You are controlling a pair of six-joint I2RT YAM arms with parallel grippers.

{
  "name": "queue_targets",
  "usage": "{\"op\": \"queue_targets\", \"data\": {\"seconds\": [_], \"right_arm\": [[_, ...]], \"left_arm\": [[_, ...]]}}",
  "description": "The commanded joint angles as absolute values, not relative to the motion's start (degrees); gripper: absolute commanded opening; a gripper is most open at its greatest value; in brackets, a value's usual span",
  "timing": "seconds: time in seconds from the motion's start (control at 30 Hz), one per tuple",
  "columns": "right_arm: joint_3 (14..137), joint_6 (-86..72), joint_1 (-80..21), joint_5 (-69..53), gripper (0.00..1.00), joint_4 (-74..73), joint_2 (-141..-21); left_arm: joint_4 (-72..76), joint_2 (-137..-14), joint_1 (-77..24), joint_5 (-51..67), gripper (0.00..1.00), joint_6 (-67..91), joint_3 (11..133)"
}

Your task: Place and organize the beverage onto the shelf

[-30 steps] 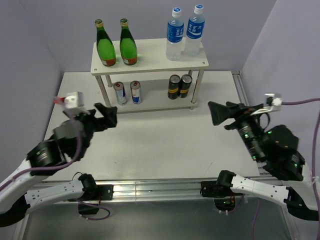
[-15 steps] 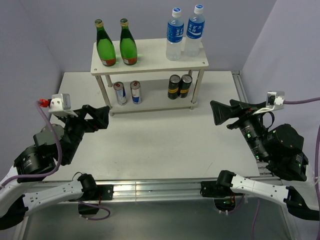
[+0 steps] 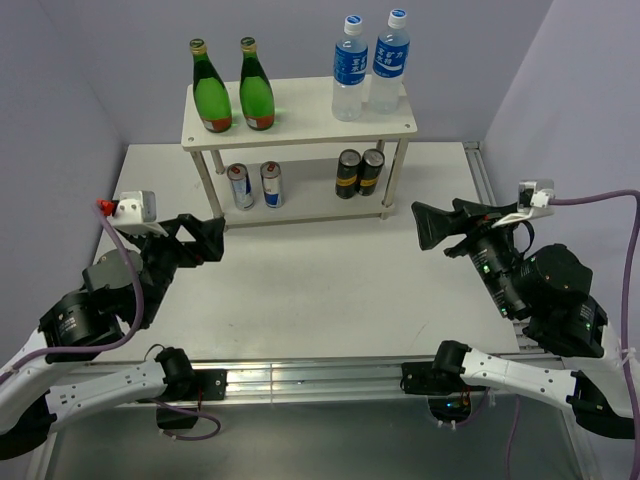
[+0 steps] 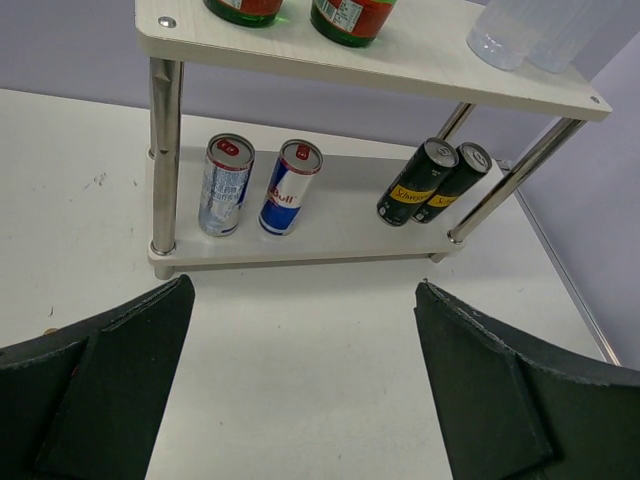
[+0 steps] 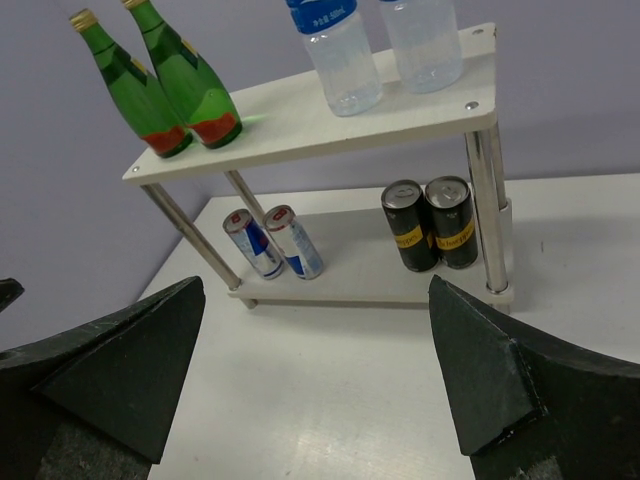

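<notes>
The cream two-tier shelf (image 3: 300, 125) stands at the back of the table. Its top board holds two green glass bottles (image 3: 211, 95) on the left and two clear water bottles (image 3: 350, 75) on the right. Its lower board holds two silver-blue cans (image 3: 255, 185) and two black-yellow cans (image 3: 359, 172). My left gripper (image 3: 205, 238) is open and empty, left of the table's middle, short of the shelf. My right gripper (image 3: 430, 228) is open and empty at the right, also short of the shelf. Both wrist views show the shelf (image 4: 400, 75) (image 5: 300, 125) between wide-apart fingers.
Purple walls close the table on the left, back and right. A metal rail (image 3: 300, 375) runs along the near edge by the arm bases. The white tabletop (image 3: 320, 290) lies between the grippers and the shelf.
The left arm pulled back and left from the shelf, then edged slightly forward. The right gripper drifted a little left. Both stayed open and empty; the drinks did not move.
</notes>
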State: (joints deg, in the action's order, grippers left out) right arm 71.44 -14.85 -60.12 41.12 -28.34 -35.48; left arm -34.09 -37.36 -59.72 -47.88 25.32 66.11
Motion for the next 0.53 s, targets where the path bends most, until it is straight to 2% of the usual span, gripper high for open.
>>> {"op": "queue_targets", "data": {"seconds": [0.0,0.5], "right_arm": [[71.02,-13.54,-59.85,41.66,1.00,-26.28,-36.12],[68.38,-12.13,-59.94,42.19,1.00,-22.77,-34.89]], "left_arm": [[-32.69,-37.27,-59.94,-48.43,0.99,24.34,65.66],[-32.69,-36.83,-59.94,-49.13,0.99,24.26,64.86]]}}
